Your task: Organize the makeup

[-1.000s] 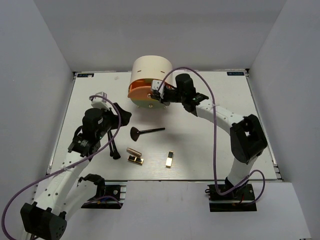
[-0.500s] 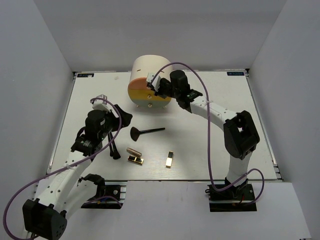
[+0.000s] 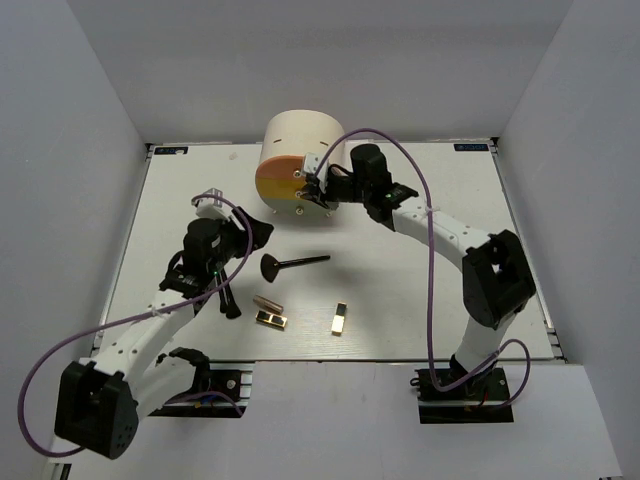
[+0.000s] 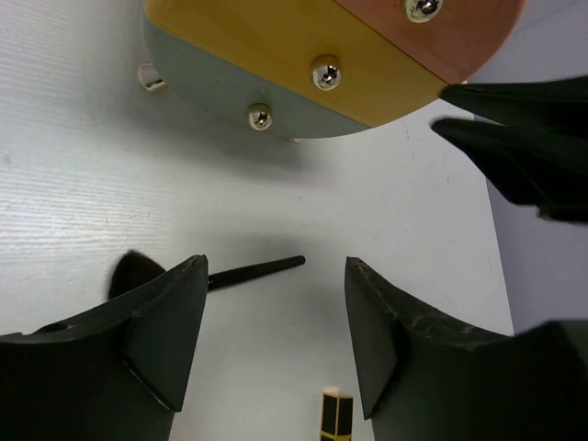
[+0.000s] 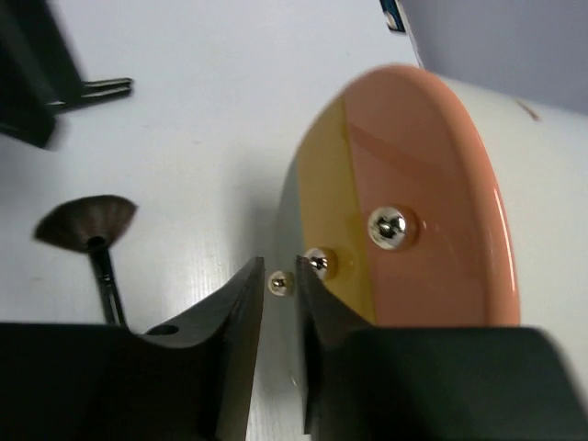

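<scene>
While the right claw point(image 5: 277, 268) was narrowly parted with a small knob point(image 5: 280, 284) between its tips, whether it pinched that knob could not be told. The knob sat on the lowest tier of the cream cylindrical box point(image 3: 300, 135) at the far side of the bench point(image 3: 430, 290). The left claw point(image 4: 276, 266) hung released and empty, just beside the head of the fan brush point(image 3: 290, 264). Nearer the arms lay the copper lipstick point(image 3: 266, 302), just beside one gold-and-black case point(image 3: 271, 319). A second case point(image 3: 341, 319) lay apart to the right, and black brushes point(image 3: 229, 298) lay under the left arm.
</scene>
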